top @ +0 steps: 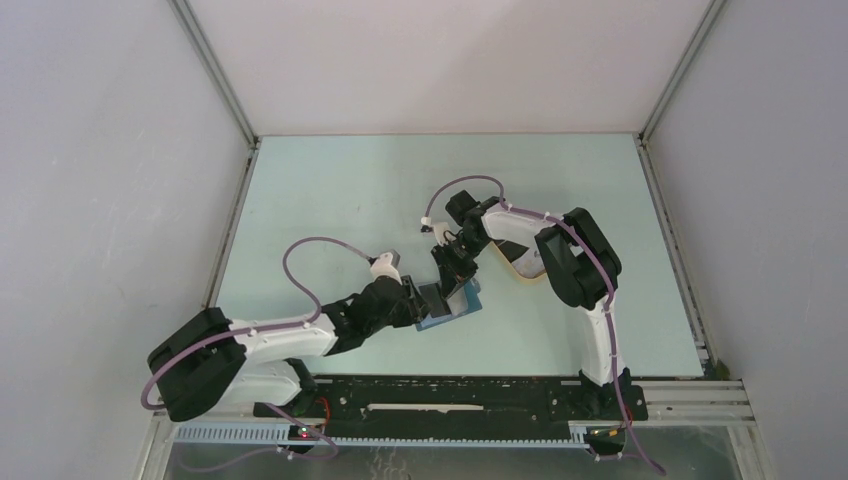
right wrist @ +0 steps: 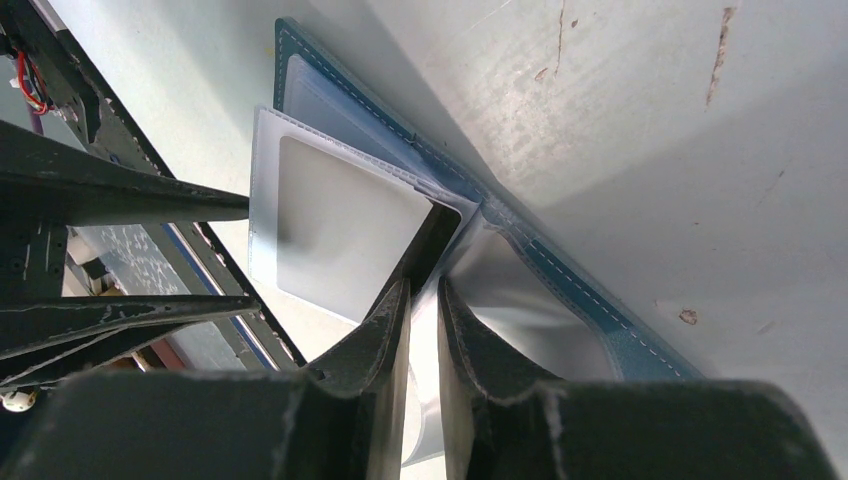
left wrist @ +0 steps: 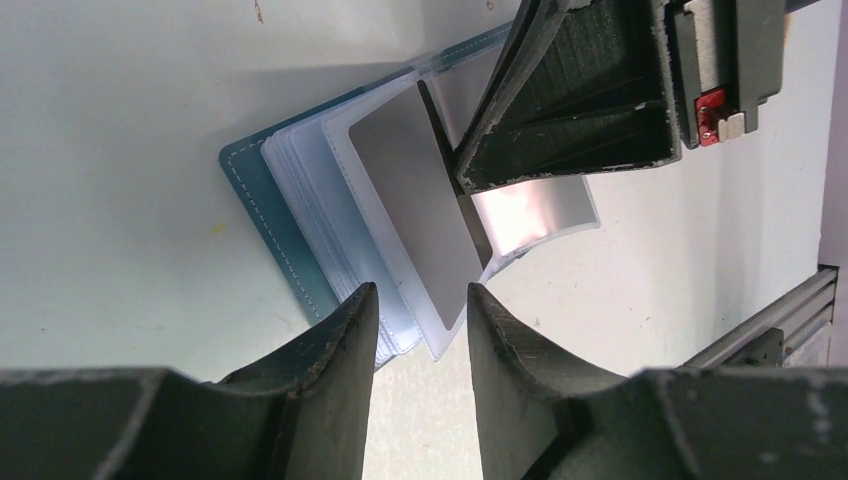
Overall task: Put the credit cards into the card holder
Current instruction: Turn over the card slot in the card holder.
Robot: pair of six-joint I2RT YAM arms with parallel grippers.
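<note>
**A:** What did we log nearest the bases?

**B:** The left gripper (left wrist: 420,300), reaching toward 2 o'clock in the overhead view. Its jaws stood released, one on each side of the near edge of the fanned clear sleeves (left wrist: 335,195).

**A:** And the card holder (left wrist: 250,190)?

**B:** We found it lying open on the table (top: 350,200), just past the left fingertips, near mid-table. Its teal cover was flat. A grey card (left wrist: 410,200) sat inside one sleeve.

**A:** Next outward?

**B:** The right gripper (right wrist: 422,295), coming in from 1 o'clock above the holder. We noted its jaws clenched on the grey card. The card was already mostly inside its sleeve.

**A:** Farthest?

**B:** A beige tray (top: 522,266), at 3 o'clock from the right gripper and partly hidden by that arm.
</note>
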